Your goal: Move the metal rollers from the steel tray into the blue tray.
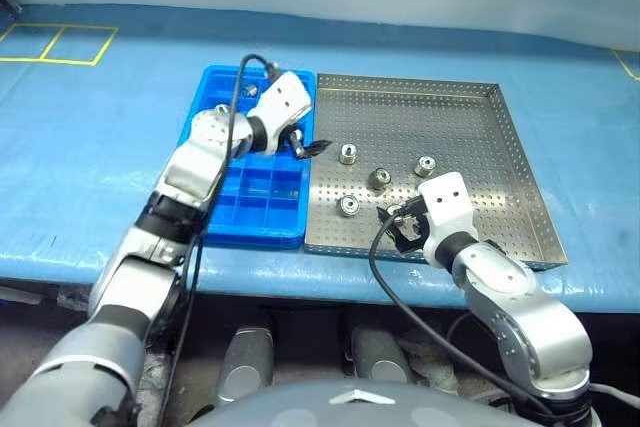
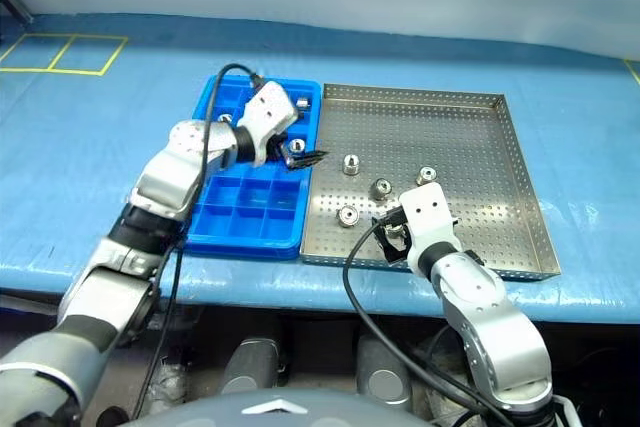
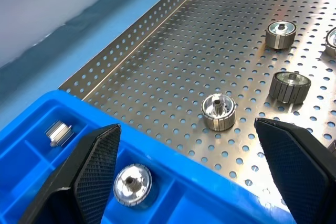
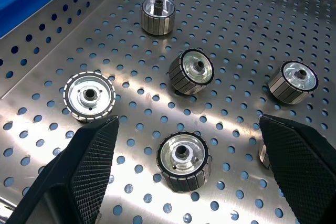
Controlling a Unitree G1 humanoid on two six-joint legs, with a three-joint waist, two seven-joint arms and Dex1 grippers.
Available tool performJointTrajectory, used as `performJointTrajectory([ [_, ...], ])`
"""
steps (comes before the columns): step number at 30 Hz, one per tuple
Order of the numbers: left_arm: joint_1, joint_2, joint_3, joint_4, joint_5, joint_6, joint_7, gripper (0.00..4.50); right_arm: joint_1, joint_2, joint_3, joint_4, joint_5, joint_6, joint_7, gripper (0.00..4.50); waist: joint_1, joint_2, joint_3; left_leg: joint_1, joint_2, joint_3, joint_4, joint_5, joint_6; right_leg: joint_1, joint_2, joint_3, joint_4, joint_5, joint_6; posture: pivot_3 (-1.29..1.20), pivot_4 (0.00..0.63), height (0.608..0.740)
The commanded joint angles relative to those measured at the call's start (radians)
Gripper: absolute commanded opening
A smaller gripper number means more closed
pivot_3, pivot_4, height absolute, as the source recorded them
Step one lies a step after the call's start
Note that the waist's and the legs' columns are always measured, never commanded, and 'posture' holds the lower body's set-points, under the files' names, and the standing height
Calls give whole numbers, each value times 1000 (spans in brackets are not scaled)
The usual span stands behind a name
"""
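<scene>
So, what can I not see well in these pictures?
- Head views: the left gripper and its arm cover part of the blue tray, so its rollers cannot be counted.
- Head views: the right gripper hides the near part of the steel tray.
- Right wrist view: one roller is half hidden behind a finger.
- Left wrist view: the picture's edge cuts off another roller.

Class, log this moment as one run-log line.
left gripper: open, over trays' shared edge | right gripper: open, empty | metal rollers: several in steel tray

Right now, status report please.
Both hands open, empty: left hand, right hand. Rollers remain in steel tray; some already in blue tray. Nothing blocking.
</scene>
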Motion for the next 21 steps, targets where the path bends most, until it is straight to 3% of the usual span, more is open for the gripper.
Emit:
performJointTrajectory([
  [1, -83, -43, -4, 138, 23, -73, -38, 4467, 6, 12, -12, -46, -12, -27, -15, 4500, -10, 0, 0, 0, 0, 0, 0, 0, 0, 0, 0, 0, 0, 0, 0, -150, 150, 740],
  [11, -280, -190, -27, 597, 137, -219, -57, 4467, 37, 37, -13, -62, -31, -39, -33, 4500, -40, 0, 0, -1, 0, 1, 0, 0, 1, -1, 0, 2, 0, 2, 3, -194, 150, 740],
  [21, -337, -277, -55, 828, 264, -272, -7, 4467, 51, 49, -8, -69, -44, -51, -46, 4500, -58, 0, 0, -1, 0, 1, 0, -1, 1, -1, 0, 3, 0, 2, 4, -228, 150, 740],
])
